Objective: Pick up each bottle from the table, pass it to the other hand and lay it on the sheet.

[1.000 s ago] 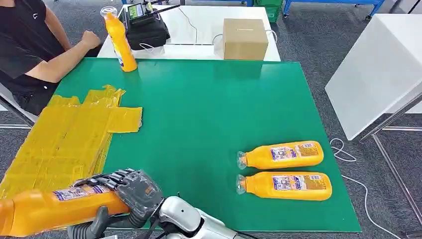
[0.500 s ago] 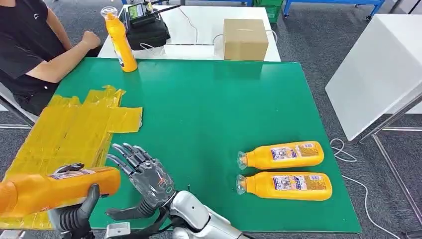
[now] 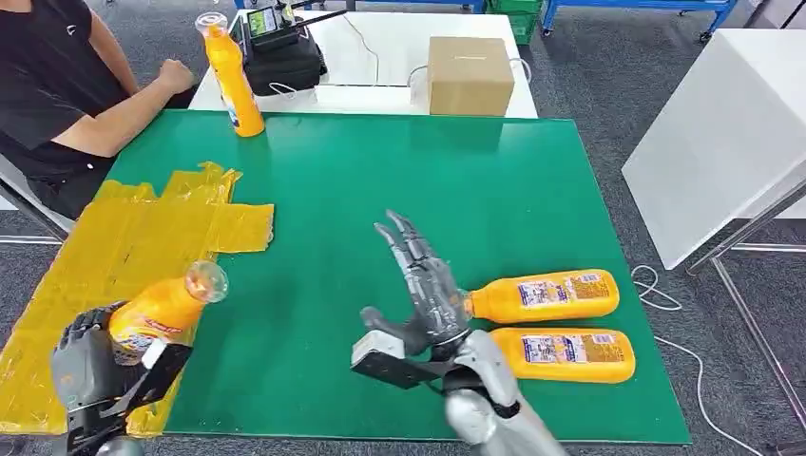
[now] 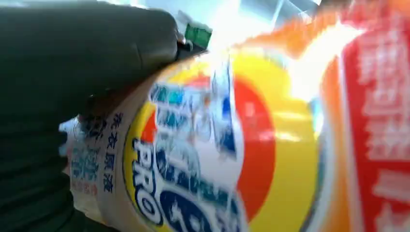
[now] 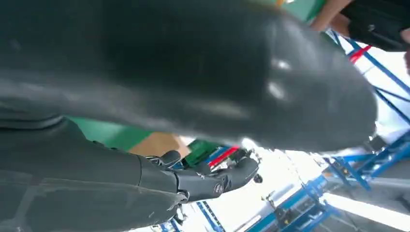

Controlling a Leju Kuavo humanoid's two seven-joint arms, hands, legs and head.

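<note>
My left robot hand (image 3: 90,366), lower left of the frame, grips the bottle (image 3: 162,312), cap tilted up-right, over the yellow sheet (image 3: 114,252). Handover is done: a second ago my right robot hand (image 3: 423,290) clasped it; now it is released, fingers spread, swung to frame centre just beside the two lying bottles (image 3: 546,323). What's left, I judge: lay this one down, then pass and lay down the others still on the table. Left wrist view shows the label (image 4: 203,159) close up, blurred; head view gives the layout. One bottle stands upper left (image 3: 233,81).
</note>
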